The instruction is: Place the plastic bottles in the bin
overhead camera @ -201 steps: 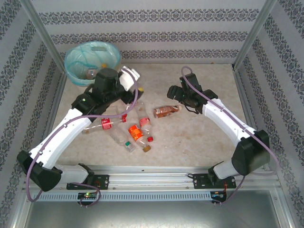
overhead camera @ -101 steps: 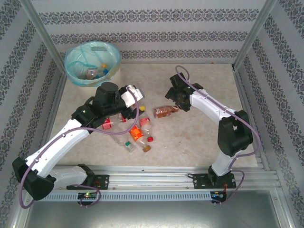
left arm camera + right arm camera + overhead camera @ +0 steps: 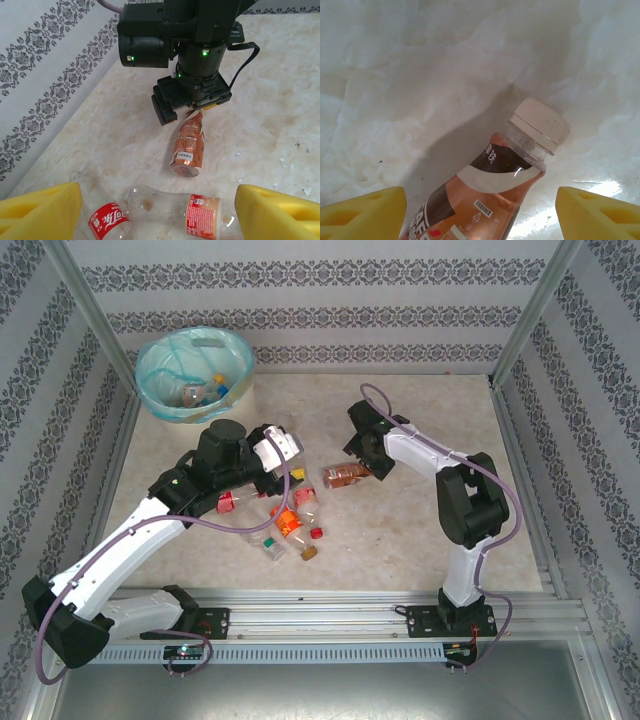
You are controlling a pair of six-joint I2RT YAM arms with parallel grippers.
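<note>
The cream bin (image 3: 150, 400) with its blue-green liner stands at the far left corner and holds a few plastic bottles (image 3: 203, 388). Several more bottles (image 3: 286, 520) lie in a pile mid-table. My left gripper (image 3: 280, 472) hangs open over that pile. Between its yellow pads (image 3: 42, 210) lie two clear bottles with red labels. A brown-labelled bottle with a white cap (image 3: 495, 185) (image 3: 345, 475) lies apart on its side. My right gripper (image 3: 480, 215) (image 3: 363, 453) stands open astride it, its pads clear of it.
Patterned walls and metal posts close in the table on three sides. A red cap (image 3: 316, 533) sits on one of the pile's bottles. The two grippers face each other closely, with the right gripper's black body (image 3: 192, 95) just beyond the brown bottle.
My left gripper has drawn back from the bin side and come down over the pile. My right arm has folded in and brought its gripper down over the brown bottle, jaws narrowing slightly.
</note>
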